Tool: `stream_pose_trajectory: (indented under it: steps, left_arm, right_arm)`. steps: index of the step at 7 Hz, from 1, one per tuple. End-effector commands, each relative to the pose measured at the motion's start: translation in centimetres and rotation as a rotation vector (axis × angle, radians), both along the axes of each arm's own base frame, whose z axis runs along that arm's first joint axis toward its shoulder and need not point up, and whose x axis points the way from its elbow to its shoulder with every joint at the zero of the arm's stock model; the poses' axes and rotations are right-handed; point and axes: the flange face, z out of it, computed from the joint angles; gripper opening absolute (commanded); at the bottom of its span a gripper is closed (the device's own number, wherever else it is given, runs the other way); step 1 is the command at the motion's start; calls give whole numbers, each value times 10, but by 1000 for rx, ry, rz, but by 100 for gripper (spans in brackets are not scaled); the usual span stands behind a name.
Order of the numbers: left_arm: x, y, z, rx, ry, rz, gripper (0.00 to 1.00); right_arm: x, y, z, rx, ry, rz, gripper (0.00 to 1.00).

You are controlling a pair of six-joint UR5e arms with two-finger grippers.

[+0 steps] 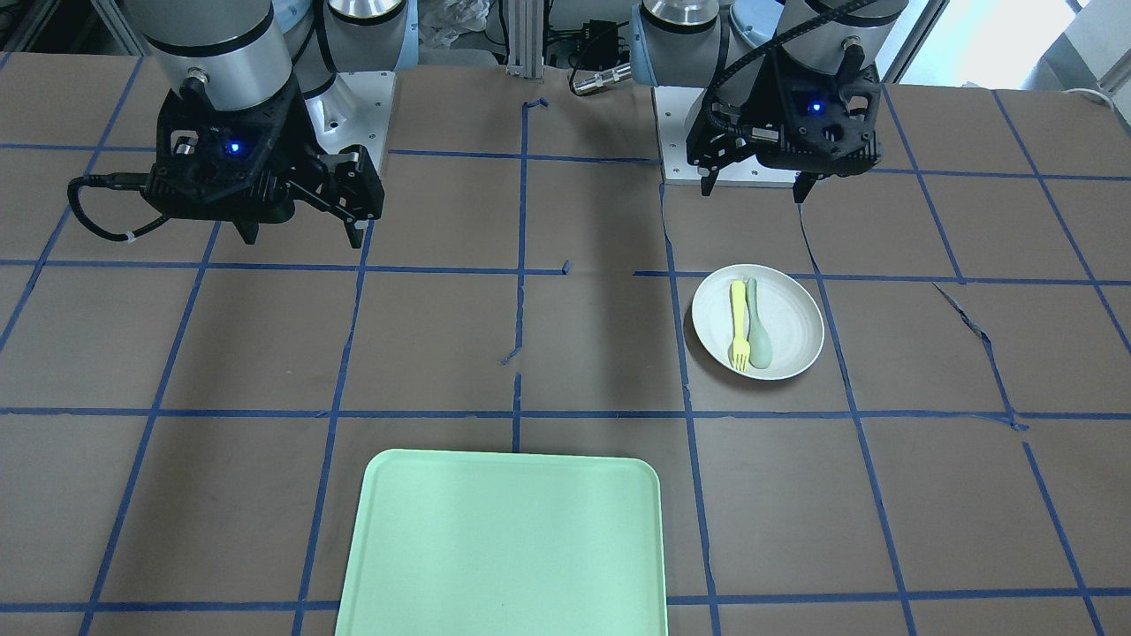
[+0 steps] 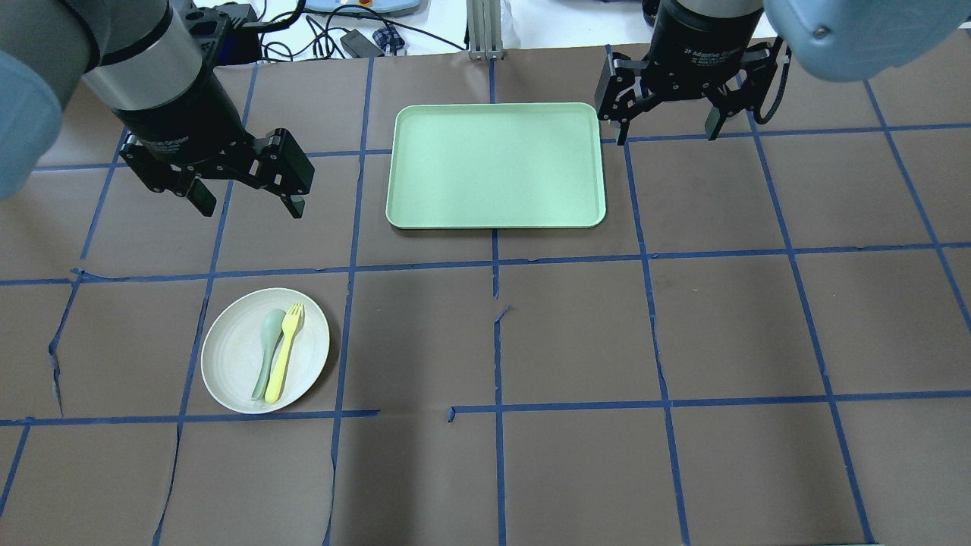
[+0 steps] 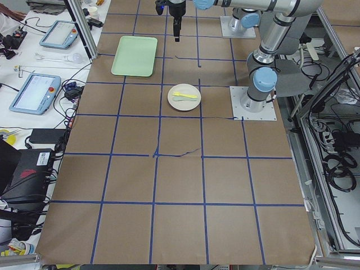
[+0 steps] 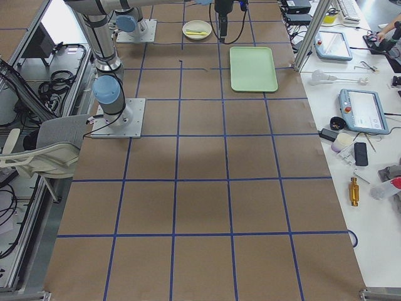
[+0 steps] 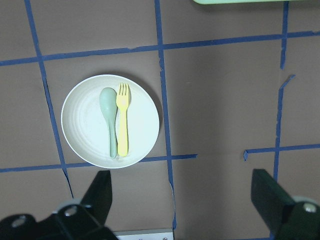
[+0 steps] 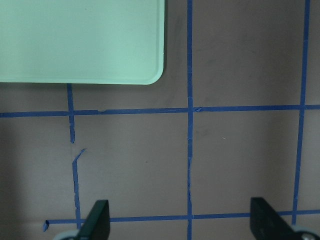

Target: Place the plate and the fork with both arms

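The off-white plate (image 2: 227, 356) lies on the table on my left side, also in the front view (image 1: 791, 322) and the left wrist view (image 5: 85, 120). The yellow fork (image 2: 284, 353) lies on it beside a grey-green spoon (image 2: 267, 341); the fork also shows in the front view (image 1: 738, 322) and the left wrist view (image 5: 122, 125). My left gripper (image 2: 249, 201) hangs open and empty above the table, beyond the plate. My right gripper (image 2: 667, 133) is open and empty, high near the tray's right far corner.
The mint-green tray (image 2: 497, 167) lies at the far middle of the table; its corner shows in the right wrist view (image 6: 80, 40). Blue tape lines cross the brown table cover. Tablets and cables lie on side benches.
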Motion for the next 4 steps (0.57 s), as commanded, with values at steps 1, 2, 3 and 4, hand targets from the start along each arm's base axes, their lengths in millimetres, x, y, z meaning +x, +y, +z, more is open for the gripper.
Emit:
stream_pose_trajectory:
  steps: [1, 2, 3, 4]
  left_arm:
    - [1, 1, -5, 12, -3, 2, 100]
    - [1, 1, -7, 17, -3, 2, 100]
    - [9, 1, -13, 30, -20, 10, 100]
    - [13, 3, -15, 34, -73, 5, 100]
  right_arm:
    - [-1, 0, 0, 0, 1, 0, 100]
    - [-1, 0, 0, 0, 1, 1, 100]
    - [-1, 0, 0, 1, 1, 1, 100]
    - [-1, 0, 0, 1, 1, 3, 100]
